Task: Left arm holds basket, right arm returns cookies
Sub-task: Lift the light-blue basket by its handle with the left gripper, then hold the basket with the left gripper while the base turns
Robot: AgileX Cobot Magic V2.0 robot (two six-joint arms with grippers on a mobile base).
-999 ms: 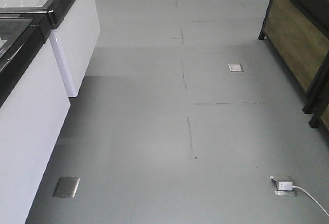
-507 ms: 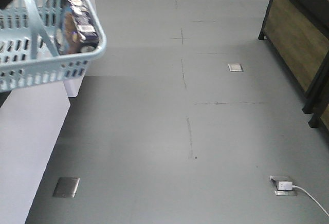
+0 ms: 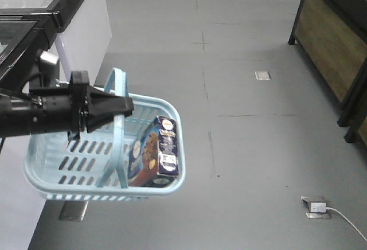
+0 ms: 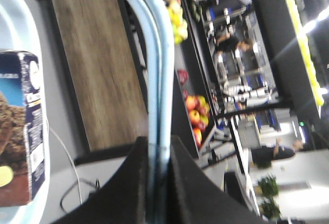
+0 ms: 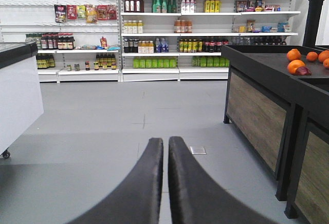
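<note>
- A black left arm [image 3: 34, 115] reaches in from the left edge of the front view, with a small silver-capped stub [image 3: 49, 58] on top.
- The left gripper [image 3: 127, 105] is clamped tight on the hoop handle [image 3: 117, 86] of a light blue slotted basket [image 3: 86, 191]. The basket hangs in the air above a grey floor [image 3: 246, 147].
- In the left wrist view, the black fingers [image 4: 128, 183] press against the pale blue handle from both sides.
- The cookies box [image 3: 153, 153] is inside the basket at its right end, propped up on edge.
- The box is dark navy with a chocolate cookie picture, a brown band and a white printed side panel. Its lettering is too blurred to read in either view.
- The right gripper [image 5: 165, 143] is closed, its two dark fingers touching with nothing between them. It points down a shop aisle.
- White store shelves [image 5: 169, 29] at the far end hold rows of bottles and packets, with labels too small to read.
- Oranges [image 5: 295, 62] sit on a black stand with wood panels [image 5: 257, 121] at the right.
- A white chest freezer [image 3: 86, 38] with a black rim stands at the left of the front view.
</note>
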